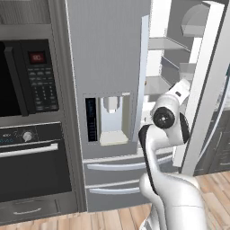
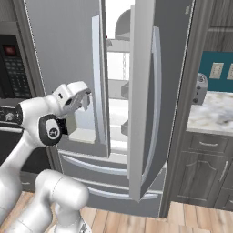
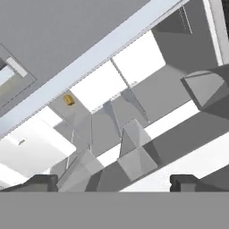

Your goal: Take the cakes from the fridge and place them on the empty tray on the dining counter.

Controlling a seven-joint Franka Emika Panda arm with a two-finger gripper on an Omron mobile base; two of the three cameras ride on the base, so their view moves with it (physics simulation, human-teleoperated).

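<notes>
Fridge (image 1: 108,54), tall grey steel French-door unit with long vertical handles and a water dispenser (image 1: 110,119) in its left door. Right door (image 2: 143,100) stands swung open; left door shut. White interior (image 2: 117,68) shows through the gap with grey shelves and door bins. From my hand camera I see one small tan-gold piece (image 3: 68,99) sitting on a grey shelf inside, close behind the pale handle bar of the shut door; too small to say for sure which cake it is. Rest of the shelves and bins in that view look bare grey and white.

My hand (image 2: 84,98) is at the gap between the two doors, just beside the left door's handle, pointing into the fridge. Fingers (image 3: 42,181) spread as wide as they go, nothing between them, touching nothing I can make out.

Black built-in microwave (image 1: 27,76) and oven (image 1: 31,157) sit left of the fridge. Marble-topped worktop (image 2: 211,116) on dark cabinets to the right, wood floor (image 1: 112,218) below.
</notes>
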